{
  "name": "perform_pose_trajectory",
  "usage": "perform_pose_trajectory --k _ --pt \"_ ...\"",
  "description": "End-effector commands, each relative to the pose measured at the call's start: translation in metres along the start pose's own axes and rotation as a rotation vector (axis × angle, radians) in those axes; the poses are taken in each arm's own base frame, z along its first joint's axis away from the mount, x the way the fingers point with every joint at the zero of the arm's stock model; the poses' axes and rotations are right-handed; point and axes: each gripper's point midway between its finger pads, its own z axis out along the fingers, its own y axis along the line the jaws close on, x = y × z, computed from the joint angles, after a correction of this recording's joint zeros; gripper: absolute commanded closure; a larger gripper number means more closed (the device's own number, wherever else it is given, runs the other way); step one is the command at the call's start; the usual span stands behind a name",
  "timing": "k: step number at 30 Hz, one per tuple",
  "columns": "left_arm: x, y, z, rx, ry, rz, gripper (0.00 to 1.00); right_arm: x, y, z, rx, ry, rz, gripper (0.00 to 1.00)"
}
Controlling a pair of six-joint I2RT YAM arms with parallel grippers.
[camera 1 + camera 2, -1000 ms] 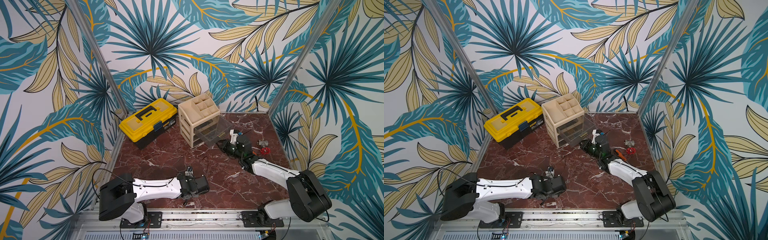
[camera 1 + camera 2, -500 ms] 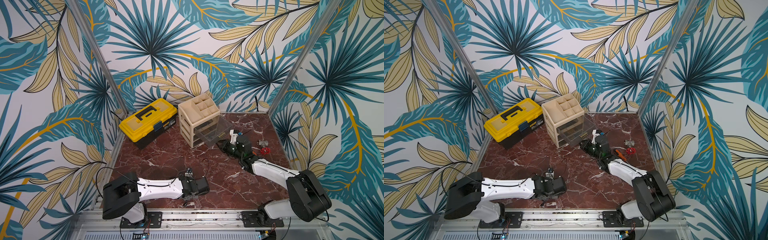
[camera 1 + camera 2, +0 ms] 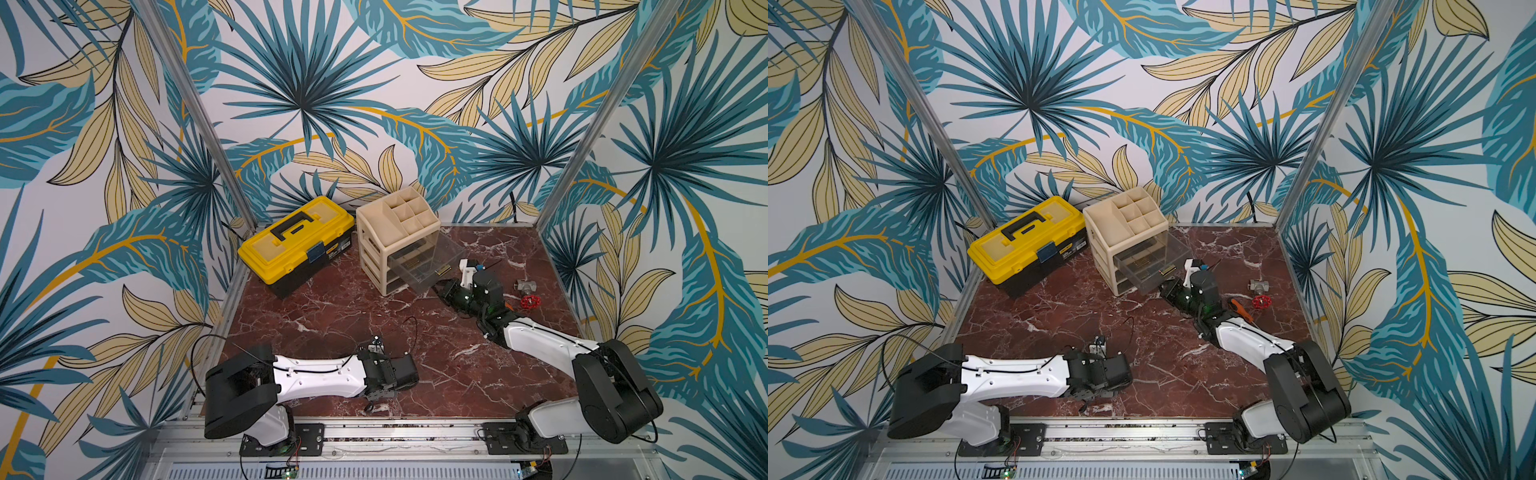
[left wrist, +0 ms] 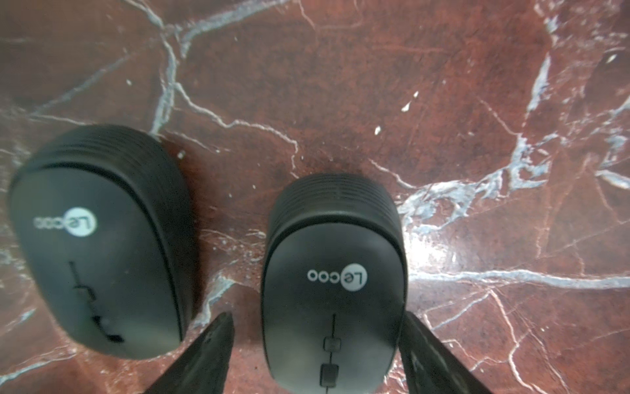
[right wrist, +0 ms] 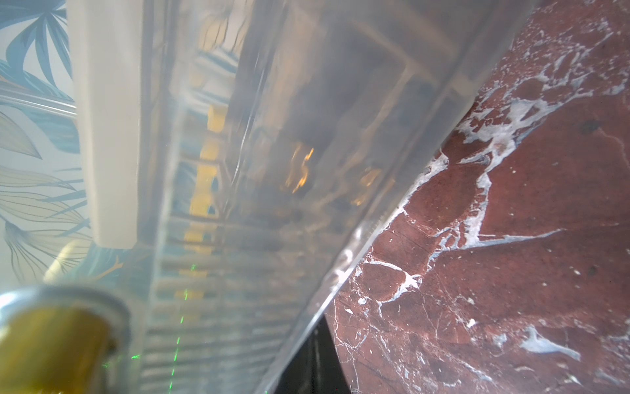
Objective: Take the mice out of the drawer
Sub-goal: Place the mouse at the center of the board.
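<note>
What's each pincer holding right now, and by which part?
Left pincer: nothing; open astride a mouse lying on the table. Right pincer: shut at the front rim of the clear drawer; grip unclear.

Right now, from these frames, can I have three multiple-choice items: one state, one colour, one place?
1. How does the organizer's clear drawer stand? A pushed in; B removed; C pulled out.
2. What colour is the toolbox lid? A yellow; B red; C grey.
3. Where do the two mice in the left wrist view lie? A in the drawer; B on the marble table; C on the toolbox.
Key: 1 C, it juts forward from the organizer in both top views; 2 A, yellow lid over a black base; 3 B, red marble surrounds both.
</note>
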Motion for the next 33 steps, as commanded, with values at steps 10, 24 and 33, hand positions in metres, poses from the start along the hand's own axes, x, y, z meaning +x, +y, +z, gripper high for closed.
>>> perform_pose_trajectory --k 10,24,33 --pt "-0.087 -0.041 -0.100 0.189 -0.202 0.051 0.22 -0.003 -0.012 -0.009 0.078 -0.029 -0.017 1.00" --pt "-0.204 -0.020 -0.188 0.364 -0.420 0.077 0.21 -0.004 -0.043 -0.026 0.265 -0.039 -0.034 1.00" --pt "-0.303 0.009 -0.241 0.332 -0.580 0.109 0.14 -0.008 -0.030 -0.054 0.252 -0.066 -0.099 1.00"
